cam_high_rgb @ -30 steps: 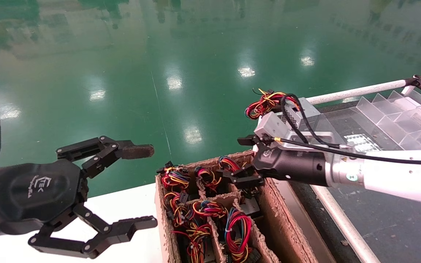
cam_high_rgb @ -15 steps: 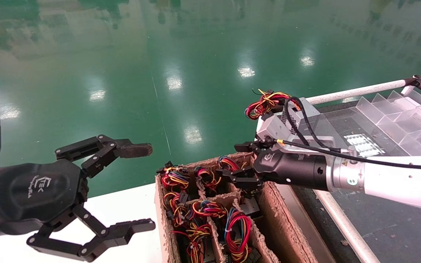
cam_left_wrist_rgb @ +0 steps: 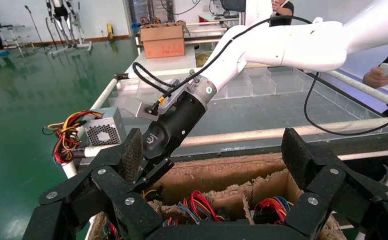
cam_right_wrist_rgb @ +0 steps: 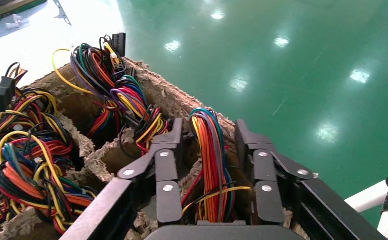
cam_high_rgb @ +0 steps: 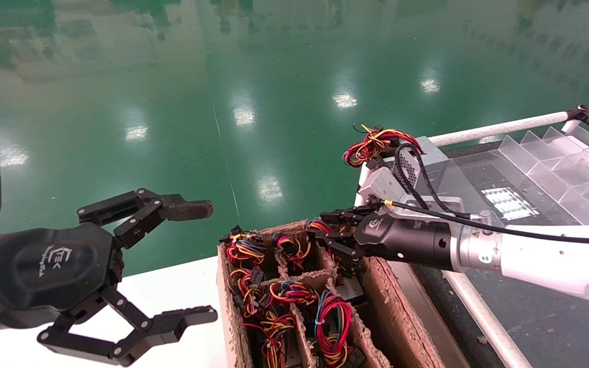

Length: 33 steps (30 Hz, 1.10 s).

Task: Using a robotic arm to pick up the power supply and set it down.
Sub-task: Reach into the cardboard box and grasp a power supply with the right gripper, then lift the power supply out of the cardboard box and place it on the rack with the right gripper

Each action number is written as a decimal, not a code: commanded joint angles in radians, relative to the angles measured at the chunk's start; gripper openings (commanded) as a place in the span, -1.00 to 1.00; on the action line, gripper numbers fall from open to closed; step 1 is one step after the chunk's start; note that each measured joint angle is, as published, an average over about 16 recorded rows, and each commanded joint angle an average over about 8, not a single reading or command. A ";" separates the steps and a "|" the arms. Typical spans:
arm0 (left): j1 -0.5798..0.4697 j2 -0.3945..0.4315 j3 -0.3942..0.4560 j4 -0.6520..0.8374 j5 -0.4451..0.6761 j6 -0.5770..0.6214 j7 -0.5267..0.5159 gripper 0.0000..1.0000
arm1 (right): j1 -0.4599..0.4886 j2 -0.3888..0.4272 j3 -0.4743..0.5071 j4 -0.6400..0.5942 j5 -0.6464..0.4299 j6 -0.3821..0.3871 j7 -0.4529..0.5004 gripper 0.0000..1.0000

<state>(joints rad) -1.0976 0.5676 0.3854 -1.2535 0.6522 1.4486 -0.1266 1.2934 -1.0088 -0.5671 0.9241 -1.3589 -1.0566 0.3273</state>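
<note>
My right gripper point(cam_high_rgb: 321, 232) is the white arm's black gripper, dipped into the far right compartment of the cardboard box point(cam_high_rgb: 397, 306). In the right wrist view it point(cam_right_wrist_rgb: 209, 127) is closing, one finger on each side of an upright bundle of orange, yellow, red and blue wires point(cam_right_wrist_rgb: 209, 155), with a small gap on both sides. This bundle belongs to the power supply point(cam_high_rgb: 318, 225); its grey body is hidden below. My left gripper point(cam_high_rgb: 207, 260) hangs open and empty over the white table, left of the box.
Other compartments hold several more wire bundles point(cam_high_rgb: 281, 294). A vented grey box with red wires point(cam_high_rgb: 425, 156) lies on the dark bench behind the right arm. Clear plastic dividers point(cam_high_rgb: 555, 163) stand at the far right. A white rail point(cam_high_rgb: 478, 312) runs beside the box.
The right gripper has moved down and to the left, from just above the box's far corner into the compartment, astride the wire bundle. The left arm has barely moved.
</note>
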 commanded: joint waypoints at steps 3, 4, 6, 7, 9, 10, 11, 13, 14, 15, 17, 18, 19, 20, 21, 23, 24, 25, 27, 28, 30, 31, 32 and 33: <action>0.000 0.000 0.000 0.000 0.000 0.000 0.000 1.00 | -0.003 -0.006 0.000 -0.009 -0.002 0.008 -0.008 -1.00; 0.000 0.000 0.000 0.000 0.000 0.000 0.000 1.00 | -0.004 -0.007 0.000 -0.012 -0.001 0.009 -0.010 -1.00; 0.000 0.000 0.000 0.000 0.000 0.000 0.000 1.00 | -0.005 -0.006 0.003 -0.017 0.003 0.008 -0.014 -1.00; 0.000 0.000 0.000 0.000 0.000 0.000 0.000 1.00 | -0.005 -0.006 0.005 -0.018 0.005 0.007 -0.017 -1.00; 0.000 0.000 0.000 0.000 0.000 0.000 0.000 1.00 | -0.008 -0.004 0.009 -0.021 0.012 0.007 -0.024 -1.00; 0.000 0.000 0.000 0.000 0.000 0.000 0.000 1.00 | -0.009 -0.002 0.012 -0.021 0.016 0.007 -0.028 -1.00; 0.000 0.000 0.000 0.000 0.000 0.000 0.000 1.00 | -0.011 0.000 0.016 -0.021 0.022 0.007 -0.032 -1.00; 0.000 0.000 0.000 0.000 0.000 0.000 0.000 1.00 | -0.014 0.005 0.025 -0.020 0.034 0.006 -0.040 -1.00; 0.000 0.000 0.000 0.000 0.000 0.000 0.000 1.00 | -0.015 0.009 0.031 -0.018 0.042 0.005 -0.043 -1.00; 0.000 0.000 0.000 0.000 0.000 0.000 0.000 1.00 | -0.016 0.013 0.037 -0.016 0.051 0.003 -0.046 -1.00; 0.000 0.000 0.000 0.000 0.000 0.000 0.000 1.00 | -0.016 0.024 0.050 -0.008 0.071 -0.004 -0.052 -1.00; 0.000 0.000 0.000 0.000 0.000 0.000 0.000 1.00 | -0.016 0.031 0.058 -0.003 0.082 -0.008 -0.056 -1.00; 0.000 0.000 0.000 0.000 0.000 0.000 0.000 1.00 | -0.017 0.040 0.067 0.005 0.094 -0.014 -0.060 -1.00; 0.000 0.000 0.000 0.000 0.000 0.000 0.000 1.00 | -0.017 0.049 0.076 0.013 0.107 -0.020 -0.064 -1.00; 0.000 0.000 0.000 0.000 0.000 0.000 0.000 1.00 | -0.017 0.058 0.085 0.022 0.121 -0.027 -0.067 -1.00; 0.000 0.000 0.000 0.000 0.000 0.000 0.000 1.00 | -0.017 0.079 0.105 0.040 0.150 -0.041 -0.072 -1.00; 0.000 0.000 0.000 0.000 0.000 0.000 0.000 1.00 | -0.015 0.089 0.115 0.048 0.165 -0.049 -0.073 -1.00; 0.000 0.000 0.000 0.000 0.000 0.000 0.000 1.00 | -0.012 0.099 0.125 0.056 0.180 -0.056 -0.073 -1.00; 0.000 0.000 0.000 0.000 0.000 0.000 0.000 1.00 | -0.002 0.118 0.146 0.065 0.210 -0.071 -0.069 -1.00; 0.000 0.000 0.000 0.000 0.000 0.000 0.000 1.00 | 0.006 0.127 0.155 0.066 0.223 -0.077 -0.066 -1.00; 0.000 0.000 0.000 0.000 0.000 0.000 0.000 1.00 | 0.027 0.143 0.175 0.064 0.248 -0.088 -0.060 -1.00; 0.000 0.000 0.000 0.000 0.000 0.000 0.000 1.00 | 0.040 0.150 0.184 0.060 0.259 -0.093 -0.058 -1.00; 0.000 0.000 0.000 0.000 0.000 0.000 0.000 1.00 | 0.054 0.156 0.193 0.054 0.269 -0.097 -0.057 -1.00; 0.000 0.000 0.000 0.000 0.000 0.000 0.000 1.00 | 0.070 0.161 0.202 0.046 0.279 -0.102 -0.056 -1.00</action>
<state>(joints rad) -1.0976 0.5675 0.3855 -1.2535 0.6521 1.4485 -0.1265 1.3734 -0.8553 -0.3696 0.9517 -1.0835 -1.1653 0.2675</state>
